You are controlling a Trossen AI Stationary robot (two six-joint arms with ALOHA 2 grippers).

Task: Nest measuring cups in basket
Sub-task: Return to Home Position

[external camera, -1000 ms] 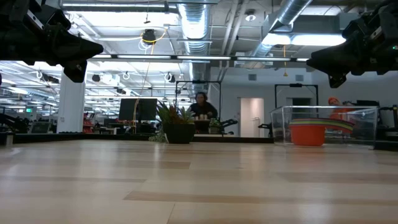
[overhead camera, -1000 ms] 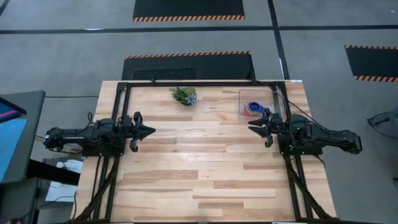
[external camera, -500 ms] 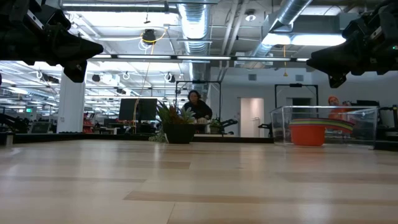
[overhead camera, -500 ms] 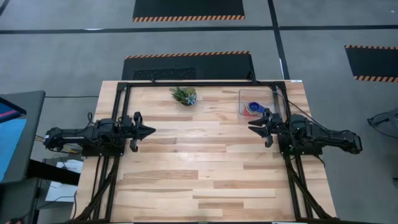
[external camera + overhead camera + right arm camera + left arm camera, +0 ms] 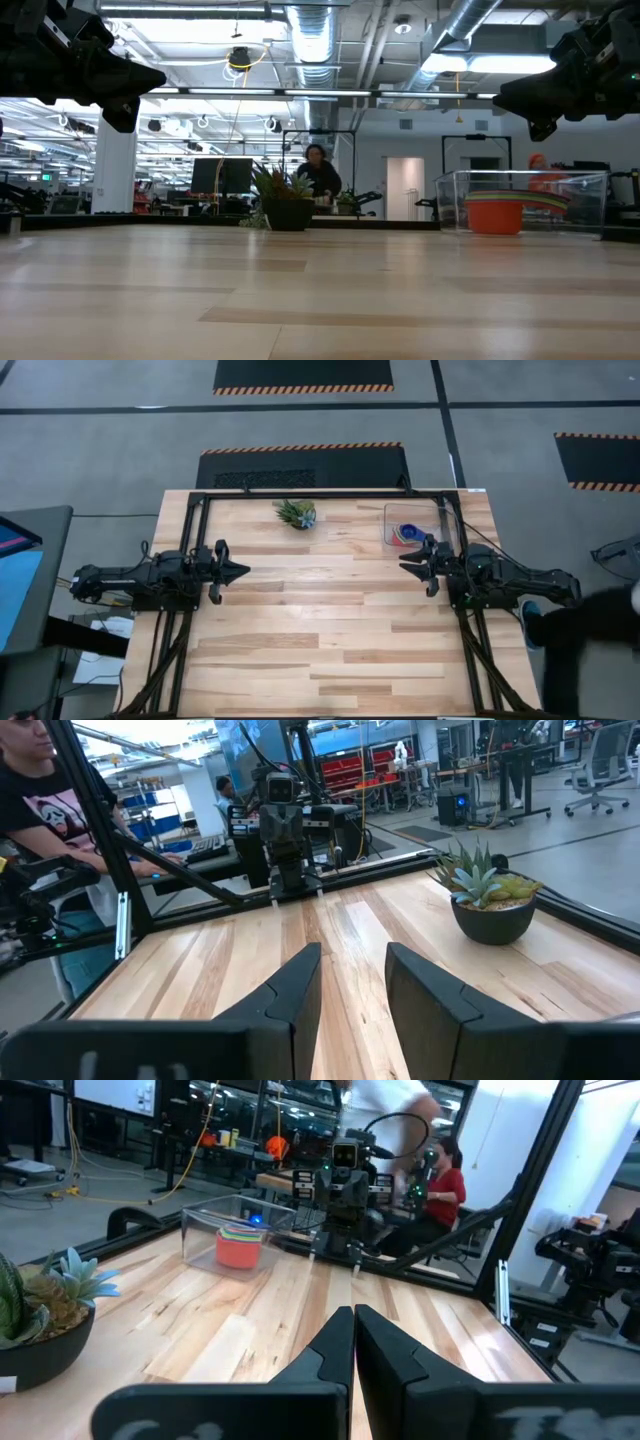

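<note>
CUPS NESTED, ARMS PARKED: the right claw (image 5: 352,955) hangs released above the bench (image 5: 330,630), fingers apart w/ nothing between them. The left claw (image 5: 353,1320) hangs clenched & empty, tips touching. The basket (image 5: 455,205) stands just beside the right claw, on its far-edge side, & well apart from the left claw, across the bench from it. Inside, the cups (image 5: 495,215) sit as one stack. In the low view an orange bowl is outermost w/ thin coloured rims above it; from above, a blue one shows in the middle. A plant (image 5: 297,513) stands off toward the far edge, apart from both claws.

Handling, as a judgement: the cups look like thin moulded plastic, so light, stiff & smooth, prob. slippery to a pinch on the round wall. Best hold is prob. the flat handle, or a pinch over the rim w/ one finger inside; the handles can be made out here. Nested tight, a pull on the top cup could drag those below. The basket looks light & hard-walled, so a nudge would prob. slide it. No cup shows outside the basket, so the job looks done.
</note>
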